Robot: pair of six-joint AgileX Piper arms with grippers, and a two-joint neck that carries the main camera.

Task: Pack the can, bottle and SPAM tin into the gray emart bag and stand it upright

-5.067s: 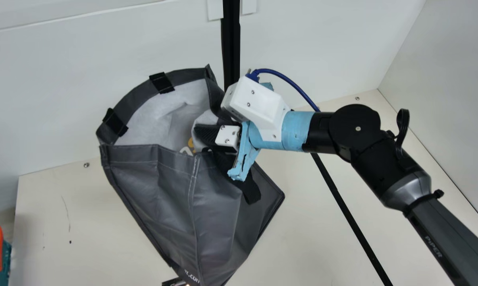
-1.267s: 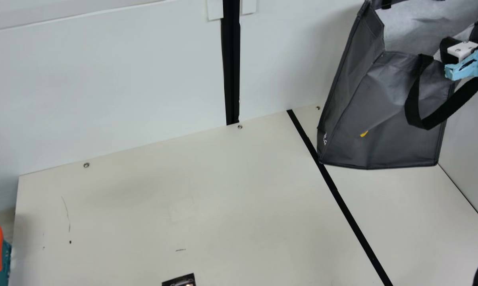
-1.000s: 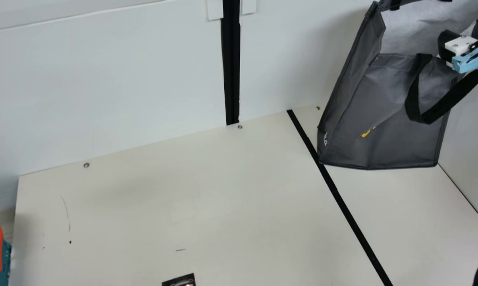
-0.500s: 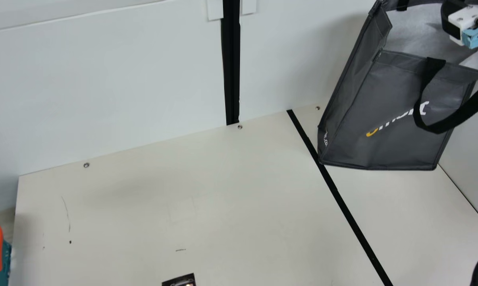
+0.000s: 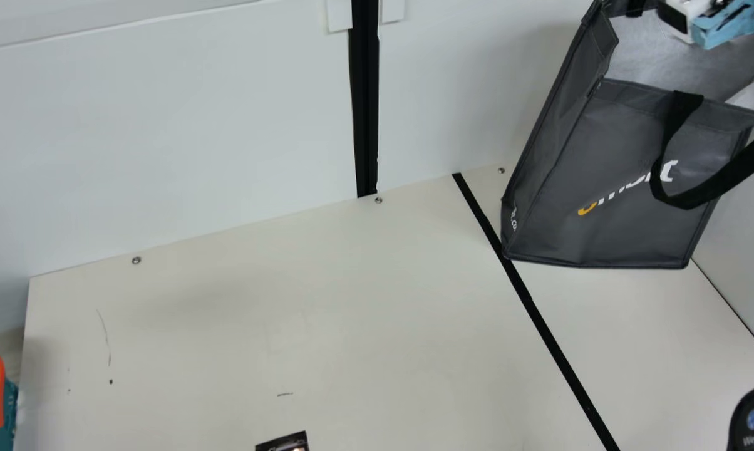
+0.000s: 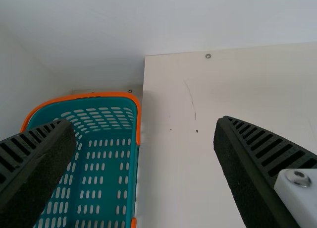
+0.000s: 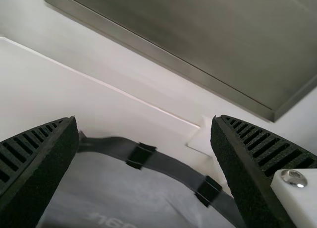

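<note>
so the back wall [image 5: 164, 125] is plain pale stuff, kinda bluish white, with a black vertical strip [image 5: 365, 94] running down it to the cream table [image 5: 352, 313]. Few screws [image 5: 136, 260] along the table's back edge, black line [image 5: 549, 326] slanting across the top, pale side wall [image 5: 746, 263] on the right. Right wrist view's got a gray framed panel [image 7: 208, 39] too, and the shadows look pretty soft

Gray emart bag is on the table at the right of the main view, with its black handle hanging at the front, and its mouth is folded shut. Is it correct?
Not quite: the mouth is open, as the main view shows, with pale lining inside. The gray emart bag is on the table at the right, its black handle hanging at the front.
</note>
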